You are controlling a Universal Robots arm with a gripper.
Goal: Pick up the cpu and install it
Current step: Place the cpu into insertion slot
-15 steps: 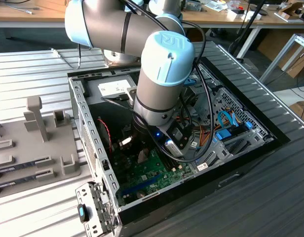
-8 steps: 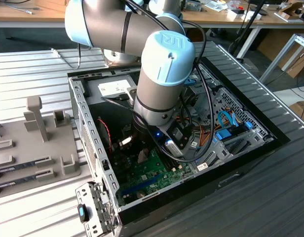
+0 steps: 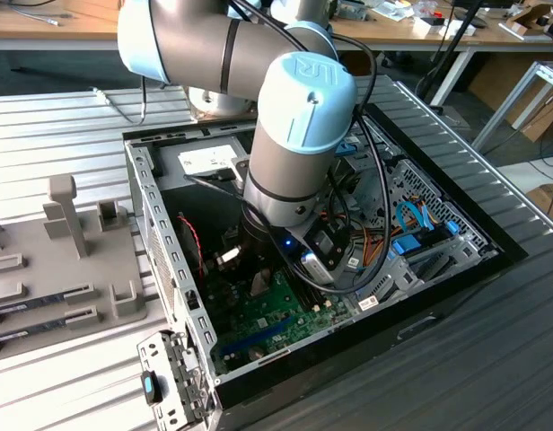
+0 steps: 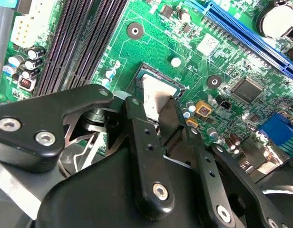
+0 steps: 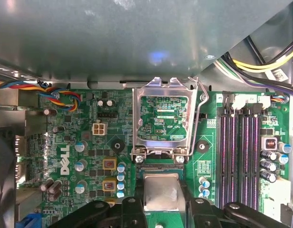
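Your ribbed metal tabletop [image 3: 61, 117] carries an open computer case [image 3: 155, 233] in the middle of the exterior view, with a grey parts rack [image 3: 70, 251] lying at the exterior view's left. The arm [image 3: 294, 135] comes from the upper centre of that frame and reaches down into the case, its wrist just above the green board [image 3: 276, 310].

In the first wrist view you see the socket's hinged metal cover [image 5: 137, 114] standing open, and the long memory slots [image 5: 241, 156] beside it.

The cpu [image 5: 161, 192], silvery top up, sits level between the black fingers [image 4: 144, 142] of your end effector [image 4: 153, 102], which is closed narrow on the chip's two opposite edges. In both wrist views the cpu is over the socket opening, just beside the cover's hinge; you cannot tell whether it is seated.
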